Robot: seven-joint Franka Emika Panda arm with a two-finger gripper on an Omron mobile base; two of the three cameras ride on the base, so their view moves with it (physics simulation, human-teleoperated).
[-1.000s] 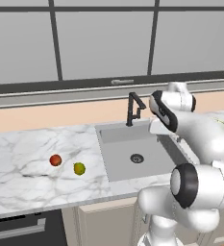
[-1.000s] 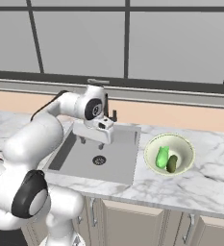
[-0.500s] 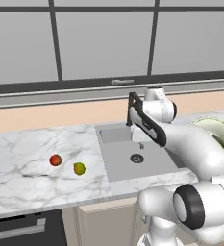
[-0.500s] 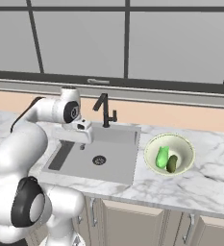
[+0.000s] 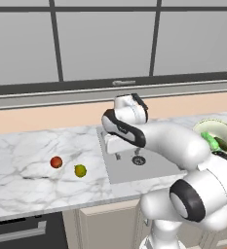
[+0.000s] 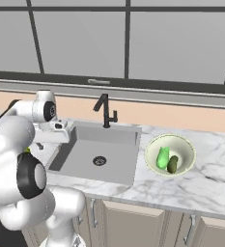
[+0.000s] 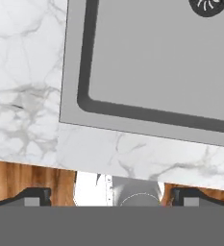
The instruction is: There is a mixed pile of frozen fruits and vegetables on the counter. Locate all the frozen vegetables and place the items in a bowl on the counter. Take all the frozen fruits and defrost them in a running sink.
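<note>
Two frozen fruits lie on the white marble counter (image 5: 22,155) left of the sink: a red one (image 5: 56,162) and a yellow-green one (image 5: 80,170). My gripper (image 5: 116,151) hangs over the left rim of the grey sink (image 5: 149,168), open and empty, to the right of both fruits. In the hand view its tips (image 7: 34,195) stand wide apart above the sink's corner (image 7: 84,103) and the drain (image 7: 209,5). The cream-green bowl (image 6: 186,144) right of the sink holds the two frozen vegetables, a light-green piece (image 6: 162,157) and a dark cucumber (image 6: 172,164).
The black faucet (image 6: 104,110) rises at the back of the sink. A window sill and wall run behind the counter. Cabinet fronts (image 6: 133,222) lie below the counter edge, and wooden floor (image 7: 27,175) shows past it in the hand view.
The arm has swung left, from near the faucet across the sink to its left rim. The jaws have stayed open. The fruits and the bowl have not moved.
</note>
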